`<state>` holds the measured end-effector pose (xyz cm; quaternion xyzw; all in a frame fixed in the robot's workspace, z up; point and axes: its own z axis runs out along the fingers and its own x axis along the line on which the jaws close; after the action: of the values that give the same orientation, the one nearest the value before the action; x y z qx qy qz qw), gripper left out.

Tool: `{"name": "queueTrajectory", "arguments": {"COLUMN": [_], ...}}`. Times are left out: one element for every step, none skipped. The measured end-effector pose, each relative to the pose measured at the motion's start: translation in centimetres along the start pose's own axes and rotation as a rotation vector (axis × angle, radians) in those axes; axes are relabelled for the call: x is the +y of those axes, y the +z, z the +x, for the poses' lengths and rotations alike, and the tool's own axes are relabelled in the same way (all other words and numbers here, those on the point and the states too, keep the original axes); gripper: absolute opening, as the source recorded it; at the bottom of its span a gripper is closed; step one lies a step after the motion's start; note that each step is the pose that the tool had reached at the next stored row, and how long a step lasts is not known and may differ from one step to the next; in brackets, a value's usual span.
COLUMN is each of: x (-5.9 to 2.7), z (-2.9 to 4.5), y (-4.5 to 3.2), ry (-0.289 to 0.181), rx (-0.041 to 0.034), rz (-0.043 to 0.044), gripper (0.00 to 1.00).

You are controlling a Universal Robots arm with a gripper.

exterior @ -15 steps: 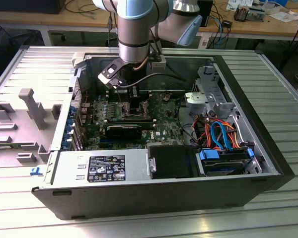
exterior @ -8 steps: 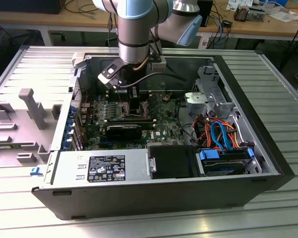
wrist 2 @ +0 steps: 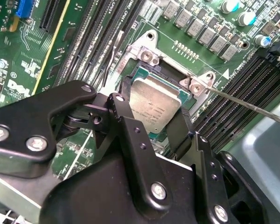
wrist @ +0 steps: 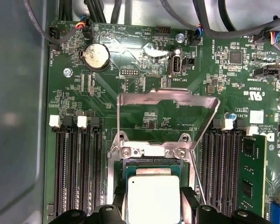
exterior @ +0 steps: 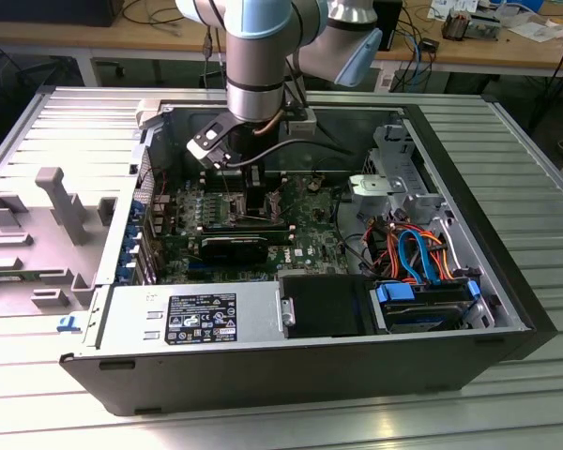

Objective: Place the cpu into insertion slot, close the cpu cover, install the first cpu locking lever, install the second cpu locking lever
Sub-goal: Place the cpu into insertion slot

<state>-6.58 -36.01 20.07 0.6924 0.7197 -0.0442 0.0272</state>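
Note:
My gripper (wrist 2: pixel 151 114) is down inside the open computer case (exterior: pixel 507 281), over the insertion slot (wrist: pixel 151 164). Its two black fingers (wrist 2: pixel 126 116) flank the cpu (wrist 2: pixel 155 105), a silvery square chip, and press on its opposite edges. The cpu (wrist: pixel 153 198) lies level within the socket's metal rim. The cpu cover (wrist: pixel 165 98), a silvery frame with a large window, stands tilted up and open behind the socket. A thin wire locking lever (wrist 2: pixel 252 107) sticks out unlatched beside the socket. In the exterior view the gripper (exterior: pixel 255 187) hangs over the green board.
Long black memory slots (wrist: pixel 77 172) run on both sides of the socket, and a green memory stick (wrist: pixel 253 177) stands in one. A grey power supply (exterior: pixel 197 319), a blue-tabbed drive (exterior: pixel 422 305) and coloured cables (exterior: pixel 413 248) fill the case's near side.

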Motion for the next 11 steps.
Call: {"name": "queueTrajectory", "arguments": {"x": [0.01,0.01,0.01,0.04,0.07,0.16,0.25,0.30,0.31,0.31,0.28], "z": [-0.05,-0.11,-0.12,-0.13,-0.14,-0.14,-0.14,-0.14,-0.13,-0.13,-0.12], "y": [0.01,0.03,0.04,0.04,0.05,0.06,0.08,0.10,0.15,0.19,0.23], "ry": [0.002,0.006,0.008,0.008,0.008,0.009,0.009,0.009,0.009,0.009,0.009], "rx": [-0.0001,0.0001,0.0000,-0.0001,-0.0001,-0.0002,-0.0001,-0.0002,-0.0002,-0.0002,0.0000], "rz": [0.0001,0.0006,0.0008,0.0010,0.0010,0.0010,0.0011,0.0011,0.0011,0.0010,0.0008], "gripper": [0.54,0.54,0.54,0.54,0.54,0.54,0.54,0.54,0.54,0.54,0.54]}}
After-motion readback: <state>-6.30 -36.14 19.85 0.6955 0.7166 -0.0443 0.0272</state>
